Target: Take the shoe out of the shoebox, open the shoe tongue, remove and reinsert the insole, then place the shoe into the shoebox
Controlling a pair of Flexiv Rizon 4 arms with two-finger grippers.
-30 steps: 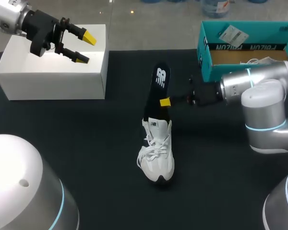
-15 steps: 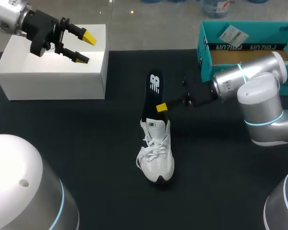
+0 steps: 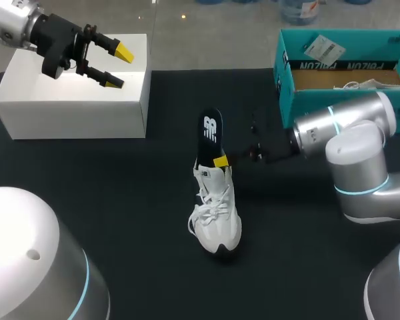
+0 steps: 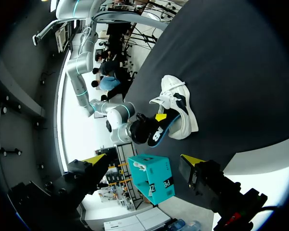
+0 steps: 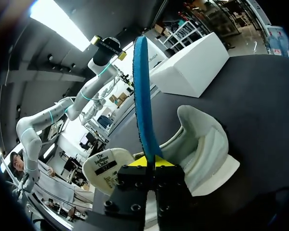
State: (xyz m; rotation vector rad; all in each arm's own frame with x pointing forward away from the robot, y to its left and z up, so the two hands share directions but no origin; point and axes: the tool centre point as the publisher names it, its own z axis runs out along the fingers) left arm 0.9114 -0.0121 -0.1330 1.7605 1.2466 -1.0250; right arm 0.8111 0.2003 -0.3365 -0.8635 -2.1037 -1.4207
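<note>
step: likely insole reinsert | right end effector (image 3: 220, 161) clamped on insole (image 3: 211, 130), lower end in shoe (image 3: 217, 217) | left end effector (image 3: 115, 67) released | next: push insole toward toe

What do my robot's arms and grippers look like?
The left arm and right arm are smooth silver-grey tubes with rounded joints ringed by thin cyan light bands. The left gripper and right gripper are black blocky mechanisms, each with slim black fingers ending in bright yellow wedge tips.

Black matte table (image 3: 133, 220), evenly lit; white rectangular box (image 3: 67, 110) at far-left edge.
</note>
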